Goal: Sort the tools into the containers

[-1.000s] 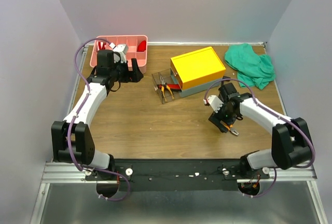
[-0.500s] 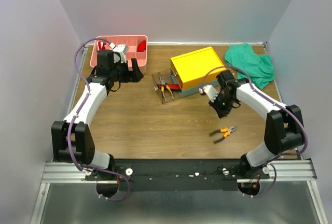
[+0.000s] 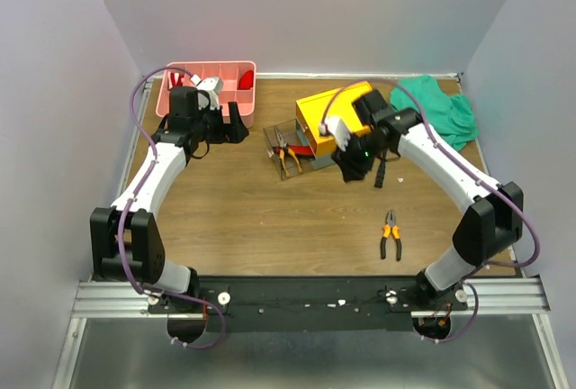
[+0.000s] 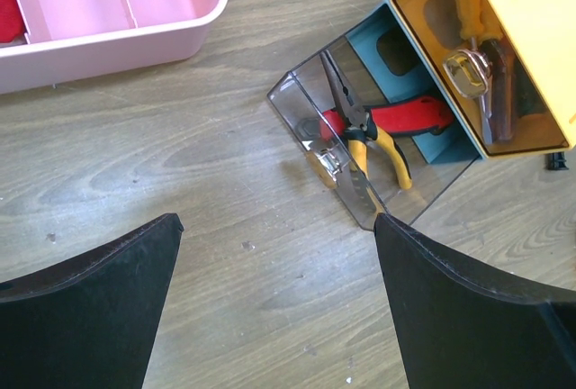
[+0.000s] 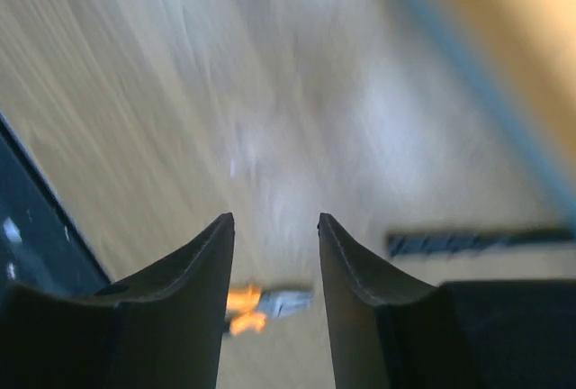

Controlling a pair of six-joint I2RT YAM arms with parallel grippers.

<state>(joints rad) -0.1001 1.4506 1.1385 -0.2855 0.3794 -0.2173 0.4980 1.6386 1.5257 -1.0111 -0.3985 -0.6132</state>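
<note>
The grey toolbox with a yellow lid (image 3: 343, 116) stands at the back centre, its clear lower drawer pulled out. A red-and-black cutter (image 4: 405, 119) and yellow-handled pliers (image 4: 385, 149) lie there. The pink tray (image 3: 209, 83) is at the back left. Orange-and-black pliers (image 3: 390, 234) lie loose on the table at the front right and show blurred in the right wrist view (image 5: 245, 308). My right gripper (image 3: 353, 167) (image 5: 274, 227) is open and empty, just in front of the toolbox. My left gripper (image 3: 236, 124) (image 4: 279, 227) is wide open and empty over bare wood between tray and toolbox.
A green cloth (image 3: 436, 111) lies at the back right corner. A thin black object (image 3: 380, 173) lies on the table beside my right gripper. The tray (image 4: 108, 29) holds red items at its ends. Walls close in on three sides.
My right gripper has let go of the orange-and-black pliers, which now lie on the table. The right arm swung back and left to the toolbox front. The left arm has not moved.
</note>
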